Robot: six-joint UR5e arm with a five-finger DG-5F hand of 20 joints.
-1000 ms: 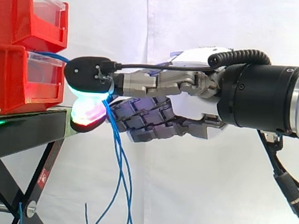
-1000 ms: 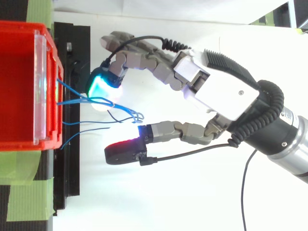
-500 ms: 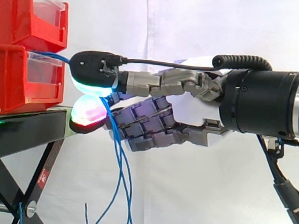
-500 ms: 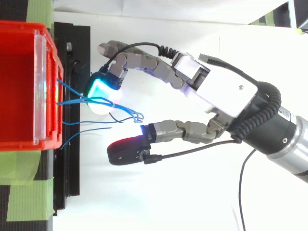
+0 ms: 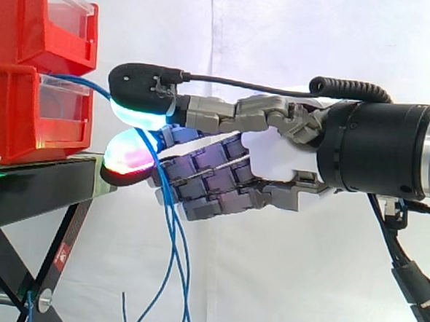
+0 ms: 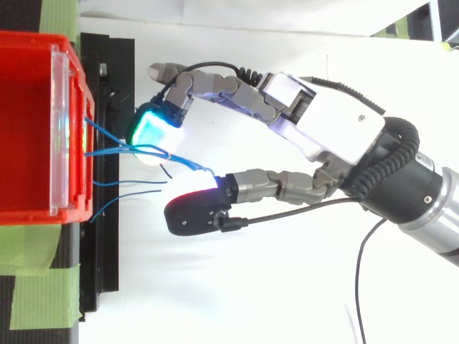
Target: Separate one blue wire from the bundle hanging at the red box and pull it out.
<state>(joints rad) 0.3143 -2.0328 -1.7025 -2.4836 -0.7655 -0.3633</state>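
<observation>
My hand (image 5: 274,154) sits just beside the red box (image 5: 13,112), fingers (image 6: 156,129) spread, with the blue wires (image 5: 171,217) hanging from the box front between them, none pinched. Closing now could trap several strands, since they cross and loop together there.

Everything sits on a black stand (image 5: 31,186) with a flat top and angled legs (image 5: 64,247) under it. The lower red bin (image 5: 13,112) rests straight on that top, its clear front panel set back from the stand's edge. The upper red bin (image 5: 34,18) is stacked on the lower one. From above, green tape (image 6: 39,294) lies across the black surface next to the bin.
</observation>
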